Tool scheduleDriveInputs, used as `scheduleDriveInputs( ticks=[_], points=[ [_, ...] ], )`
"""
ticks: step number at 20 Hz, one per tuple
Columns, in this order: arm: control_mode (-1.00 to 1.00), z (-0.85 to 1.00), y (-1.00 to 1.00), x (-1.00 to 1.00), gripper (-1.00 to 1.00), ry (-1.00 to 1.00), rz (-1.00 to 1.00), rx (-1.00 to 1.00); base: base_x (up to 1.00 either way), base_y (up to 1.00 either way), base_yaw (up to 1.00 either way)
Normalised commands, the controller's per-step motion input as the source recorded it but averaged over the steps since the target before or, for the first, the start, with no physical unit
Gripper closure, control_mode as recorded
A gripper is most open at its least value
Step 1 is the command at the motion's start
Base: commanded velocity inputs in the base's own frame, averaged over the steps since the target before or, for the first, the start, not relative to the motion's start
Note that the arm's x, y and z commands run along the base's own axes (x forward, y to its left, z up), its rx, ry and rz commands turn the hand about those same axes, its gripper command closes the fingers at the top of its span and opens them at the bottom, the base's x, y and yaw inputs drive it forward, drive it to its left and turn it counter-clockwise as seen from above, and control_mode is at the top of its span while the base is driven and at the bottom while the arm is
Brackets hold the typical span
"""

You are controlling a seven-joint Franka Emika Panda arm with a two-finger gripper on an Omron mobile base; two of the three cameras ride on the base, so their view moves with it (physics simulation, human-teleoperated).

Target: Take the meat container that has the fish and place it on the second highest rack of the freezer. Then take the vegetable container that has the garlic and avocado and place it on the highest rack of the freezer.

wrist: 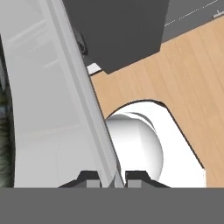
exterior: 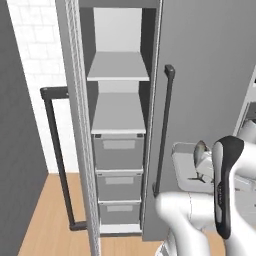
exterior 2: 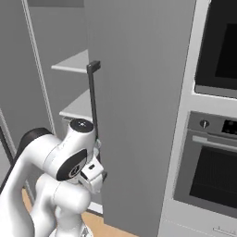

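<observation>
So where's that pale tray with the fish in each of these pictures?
Left base view: the tray is at mid right, just behind the arm, with the fish in it.
Right base view: I cannot pick it out; the arm's wrist is in the way.
Hand view: its wall covers the left half, with the gripper clamped on the rim.
Shared landmark: the long dark door handle beside the shelves.
</observation>
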Motion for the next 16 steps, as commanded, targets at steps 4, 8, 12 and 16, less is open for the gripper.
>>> scheduleDriveInputs(
  ticks=[4, 8, 12, 16],
  points=[
    [1.0, 0.0, 0.0, 0.0, 1.0, 0.0, 0.0, 0.0, 0.24, 0.51, 0.07],
    [1.0, 0.0, 0.0, 0.0, 1.0, 0.0, 0.0, 0.0, 0.17, 0.67, 0.0],
    [1.0, 0.0, 0.0, 0.0, 1.0, 0.0, 0.0, 0.0, 0.58, 0.24, 0.0],
    [1.0, 0.0, 0.0, 0.0, 1.0, 0.0, 0.0, 0.0, 0.66, 0.0, 0.0]
  ],
)
